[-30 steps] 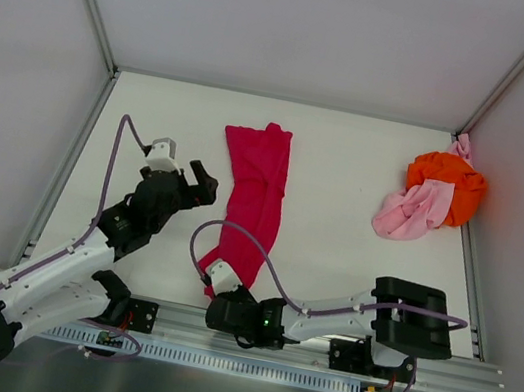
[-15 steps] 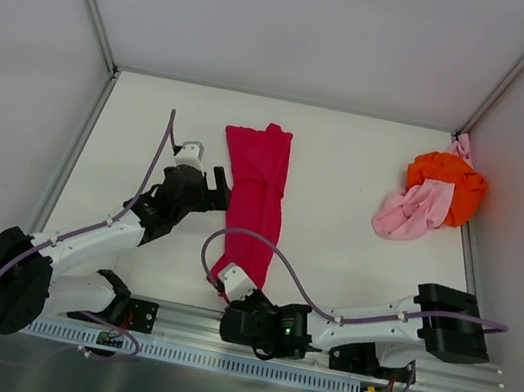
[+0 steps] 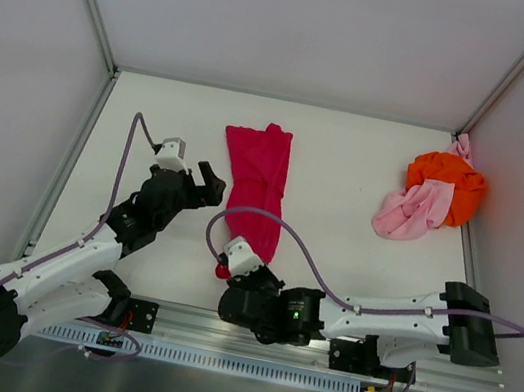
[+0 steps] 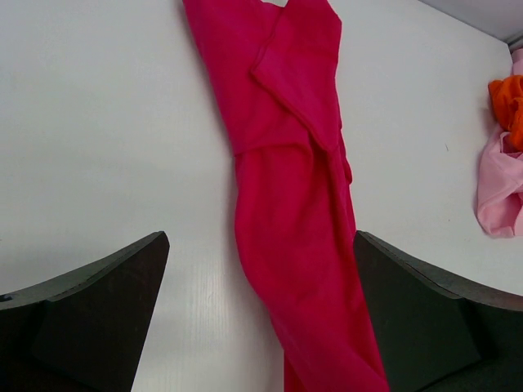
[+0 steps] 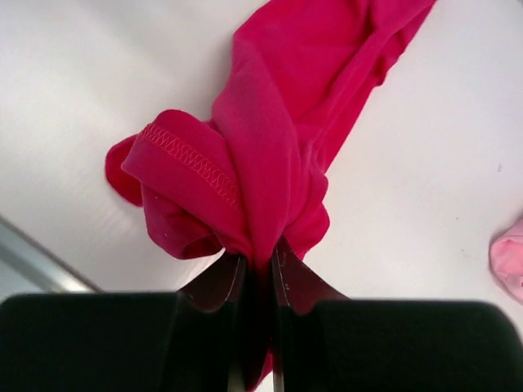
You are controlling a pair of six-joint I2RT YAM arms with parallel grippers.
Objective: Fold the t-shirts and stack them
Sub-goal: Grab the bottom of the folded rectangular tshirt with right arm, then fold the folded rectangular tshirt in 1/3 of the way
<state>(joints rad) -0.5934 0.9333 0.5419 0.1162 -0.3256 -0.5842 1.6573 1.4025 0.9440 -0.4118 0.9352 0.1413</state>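
The right fingers (image 5: 214,284) pinch the bunched, stitched hem of the long, rumpled crimson t-shirt (image 5: 270,155) on the smooth white counter (image 5: 425,163), while the left fingers (image 4: 98,294) stand spread.

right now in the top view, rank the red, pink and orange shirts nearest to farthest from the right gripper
1. Red shirt: centre, near end pinched in the right gripper.
2. Pink shirt: far right.
3. Orange shirt: far-right corner, behind the pink.
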